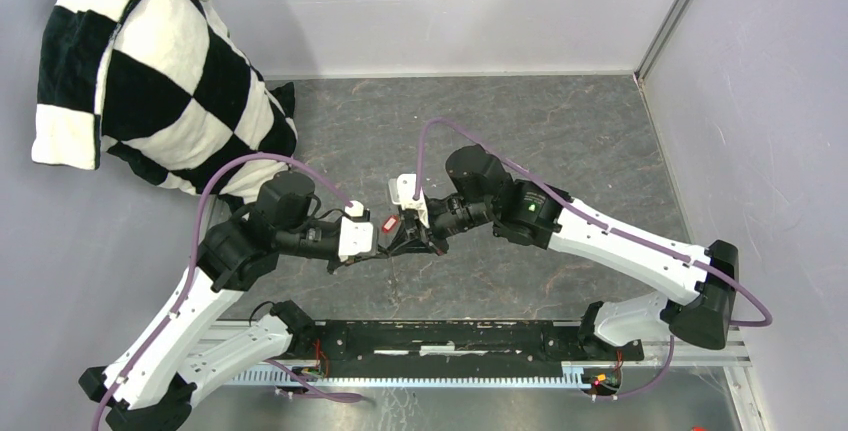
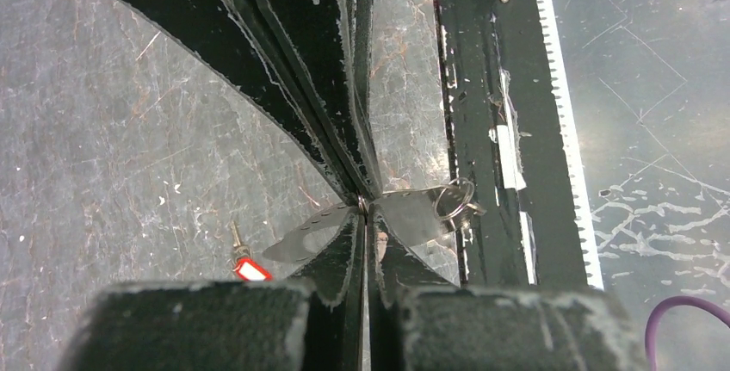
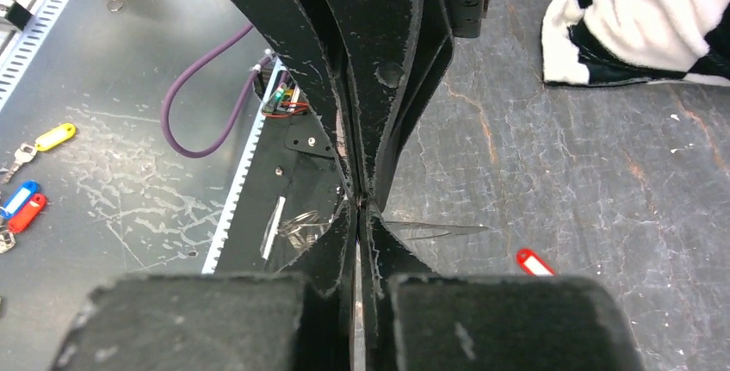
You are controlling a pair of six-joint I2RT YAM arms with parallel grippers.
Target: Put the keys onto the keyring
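Centre-left: left gripper [image 2: 363, 207] pinched thin silvery metal, a flat blade with the looped wire keyring [image 2: 456, 199] at its end, likely steadying it for threading. Centre: red-tagged silver key [image 1: 392, 221] lay on grey table [image 1: 560, 151]. Centre-right: right gripper [image 3: 357, 203] pressed together; contents unclear.

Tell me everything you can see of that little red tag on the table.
The red tag is a small flat fob that looks like plastic, with a red frame around a white label window. A thin silvery metal piece, probably its key, sticks out of one end. It seems to lie flat on the scratched grey table, close to the left gripper and the right gripper. Neither appears to touch it. Its lower end is hidden in the left wrist view.
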